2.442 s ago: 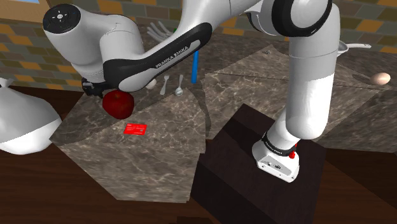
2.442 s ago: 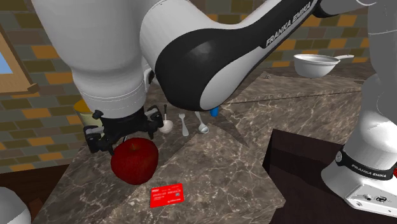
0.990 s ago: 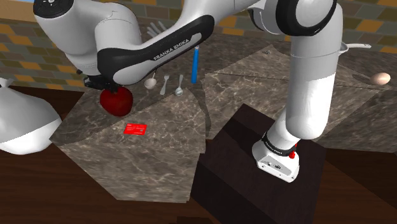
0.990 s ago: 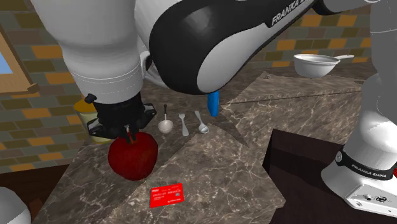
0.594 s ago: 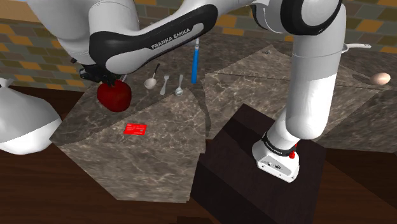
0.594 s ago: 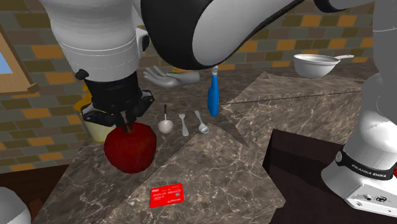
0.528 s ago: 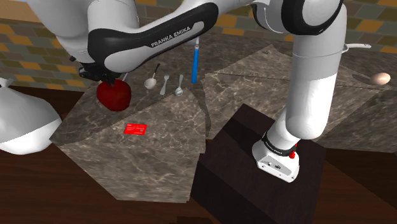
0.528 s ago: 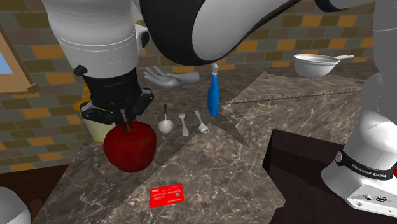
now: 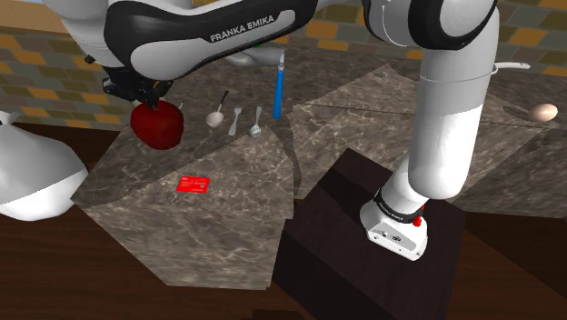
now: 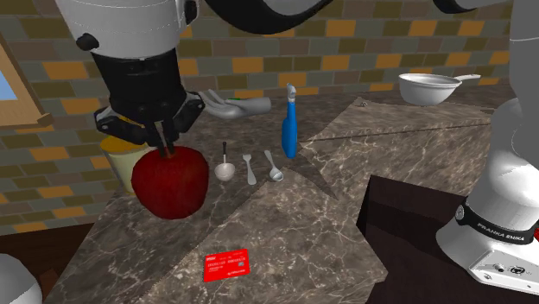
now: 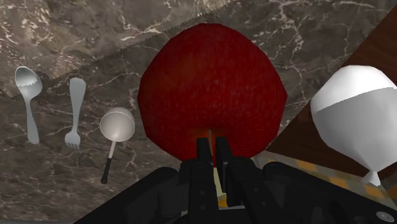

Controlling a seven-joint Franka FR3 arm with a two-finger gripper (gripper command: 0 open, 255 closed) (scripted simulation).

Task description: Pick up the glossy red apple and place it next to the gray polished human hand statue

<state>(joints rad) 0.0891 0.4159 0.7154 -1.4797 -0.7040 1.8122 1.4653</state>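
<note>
Far left of the second exterior view: the tool (image 10: 161,138) has its fingers pinched nearly together on the stem (image 11: 209,135) of the apple (image 10: 170,181). So it's clamped on the stem, not around the body. The apple hangs under it and looks to be just clear of the tabletop (image 10: 285,224), in front of a yellow pot (image 10: 119,166).

My take on handling: the apple is round, hard-skinned and shiny, so it's probably slick and fairly hefty for its size. A stem grip is thin and sits off the bulk, so I'd expect it to swing or twist on any quick move. Grabbing across the widest part would be safer, but slow and steady should do here.

Moving right: a small ladle (image 10: 225,168), a fork (image 10: 249,169) and a spoon (image 10: 274,166) lie side by side. Behind them is the pale gray hand statue (image 10: 230,106), lying fingers out, with an upright blue brush (image 10: 289,129) just beside it. A red card (image 10: 226,264) lies flat nearer the camera. Far right is a white bowl (image 10: 429,86).

The surface is dark veined stone, polished-looking, so a round apple could roll when let go. A brick wall (image 10: 345,52) is behind.
</note>
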